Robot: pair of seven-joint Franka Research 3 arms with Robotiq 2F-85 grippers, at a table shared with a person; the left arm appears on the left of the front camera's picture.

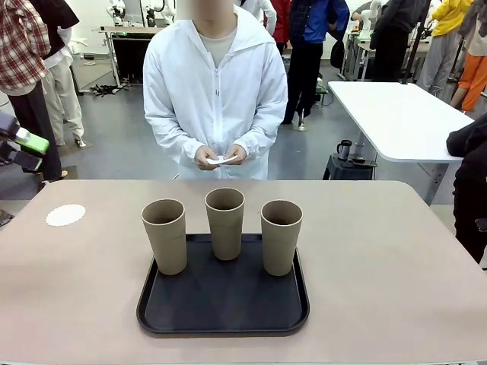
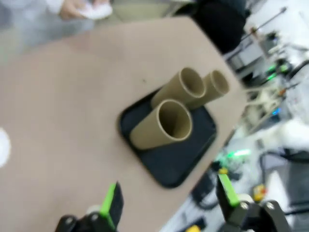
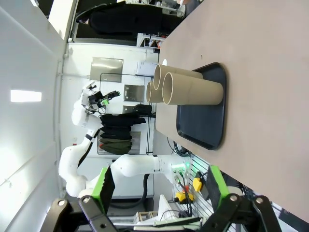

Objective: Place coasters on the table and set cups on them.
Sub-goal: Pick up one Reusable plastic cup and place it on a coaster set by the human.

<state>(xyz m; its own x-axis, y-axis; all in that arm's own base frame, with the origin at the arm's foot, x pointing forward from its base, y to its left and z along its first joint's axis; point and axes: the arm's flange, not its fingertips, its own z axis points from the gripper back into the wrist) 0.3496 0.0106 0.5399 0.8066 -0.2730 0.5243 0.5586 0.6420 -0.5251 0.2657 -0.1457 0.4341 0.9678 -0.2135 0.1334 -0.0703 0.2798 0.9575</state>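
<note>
Three tall tan cups (image 1: 164, 234) (image 1: 225, 222) (image 1: 281, 236) stand in a row on a black tray (image 1: 222, 308) in the middle of the beige table (image 1: 380, 266). One white lacy coaster (image 1: 66, 215) lies on the table at the left. The person at the far side holds more white coasters (image 1: 221, 160) in both hands. My left gripper (image 1: 27, 150) hovers at the picture's left edge, above the table, on the near side of the coaster. In the left wrist view the left gripper (image 2: 168, 186) is open and empty, high over the table. My right gripper (image 3: 159, 174) is open and empty, well away from the cups (image 3: 193, 89).
A white table (image 1: 396, 114) stands behind at the right, with a small dark mug (image 1: 345, 149) on a stool beside it. Other people stand in the background. A dark sleeve (image 1: 472, 182) shows at the right edge. Bare tabletop lies either side of the tray.
</note>
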